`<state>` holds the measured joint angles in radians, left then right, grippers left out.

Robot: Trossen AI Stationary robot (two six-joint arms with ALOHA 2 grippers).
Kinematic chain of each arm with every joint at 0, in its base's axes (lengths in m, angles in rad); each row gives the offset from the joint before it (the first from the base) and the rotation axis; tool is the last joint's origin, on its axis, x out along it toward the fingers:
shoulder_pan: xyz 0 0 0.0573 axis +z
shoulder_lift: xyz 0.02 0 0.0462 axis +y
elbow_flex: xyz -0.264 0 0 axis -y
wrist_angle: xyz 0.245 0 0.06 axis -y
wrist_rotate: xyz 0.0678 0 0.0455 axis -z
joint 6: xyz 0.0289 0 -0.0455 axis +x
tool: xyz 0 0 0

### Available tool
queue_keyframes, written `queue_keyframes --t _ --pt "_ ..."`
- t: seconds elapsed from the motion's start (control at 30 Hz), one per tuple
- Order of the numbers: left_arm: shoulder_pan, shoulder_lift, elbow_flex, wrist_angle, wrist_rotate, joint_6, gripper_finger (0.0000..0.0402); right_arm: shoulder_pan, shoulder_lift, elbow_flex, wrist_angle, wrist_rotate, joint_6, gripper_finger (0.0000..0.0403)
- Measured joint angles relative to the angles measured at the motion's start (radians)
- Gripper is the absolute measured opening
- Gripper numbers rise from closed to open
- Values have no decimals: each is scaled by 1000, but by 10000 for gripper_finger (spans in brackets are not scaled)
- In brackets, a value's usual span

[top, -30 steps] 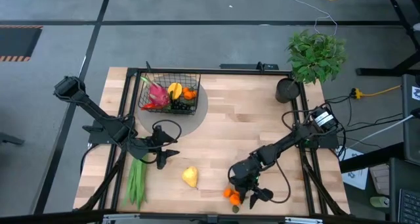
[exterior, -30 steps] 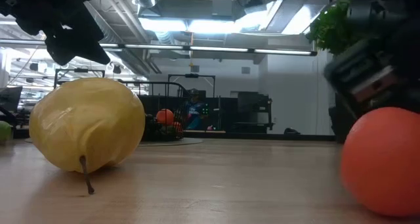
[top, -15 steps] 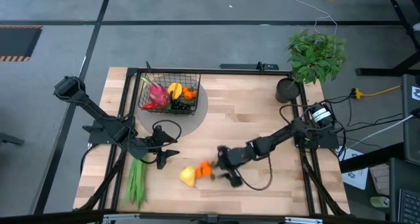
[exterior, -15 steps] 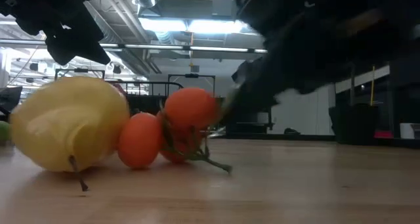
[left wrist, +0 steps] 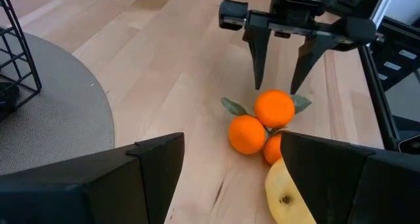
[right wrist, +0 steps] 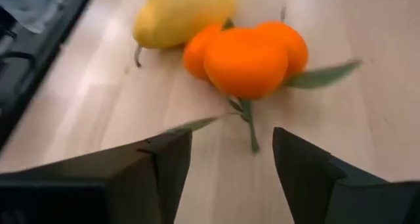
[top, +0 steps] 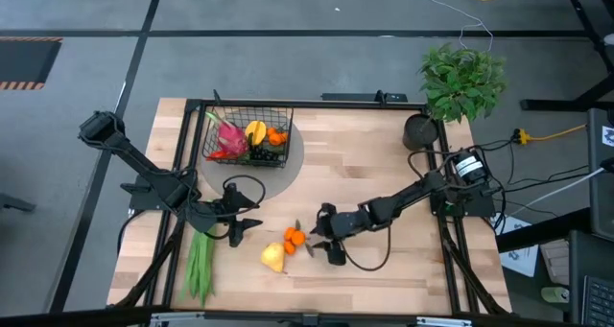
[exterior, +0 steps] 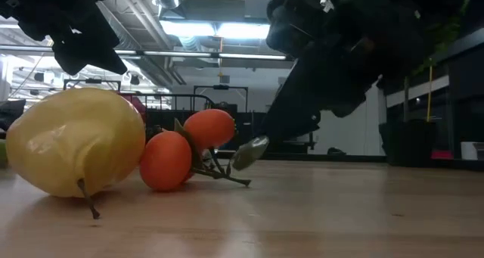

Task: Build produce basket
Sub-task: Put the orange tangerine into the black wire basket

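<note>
My right gripper (top: 321,239) has dragged the oranges (top: 292,239) left against the pear (top: 273,258) and now gapes empty; they're light, round, roll-prone, so I'd pinch the stem junction.

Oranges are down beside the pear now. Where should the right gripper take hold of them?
Probably the top orange of the oranges, coming from the open side away from the pear. The right gripper, open, already faces that side; the leaves look too thin to grip.
</note>
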<state>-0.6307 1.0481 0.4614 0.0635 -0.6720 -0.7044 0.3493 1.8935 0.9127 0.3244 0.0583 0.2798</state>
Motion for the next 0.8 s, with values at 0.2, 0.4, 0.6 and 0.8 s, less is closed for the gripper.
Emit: queue_keyframes --t 0.2,0.4,0.6,0.8 --pt "0 0 0 0 0 0 243 23 0 0 15 85 -28 200" --pt "0 0 0 -1 0 0 243 20 51 3 72 107 -27 200" --pt "0 0 0 -3 0 0 243 22 163 80 78 99 -37 200" --pt "0 0 0 -3 0 0 243 22 197 149 39 120 -56 200"
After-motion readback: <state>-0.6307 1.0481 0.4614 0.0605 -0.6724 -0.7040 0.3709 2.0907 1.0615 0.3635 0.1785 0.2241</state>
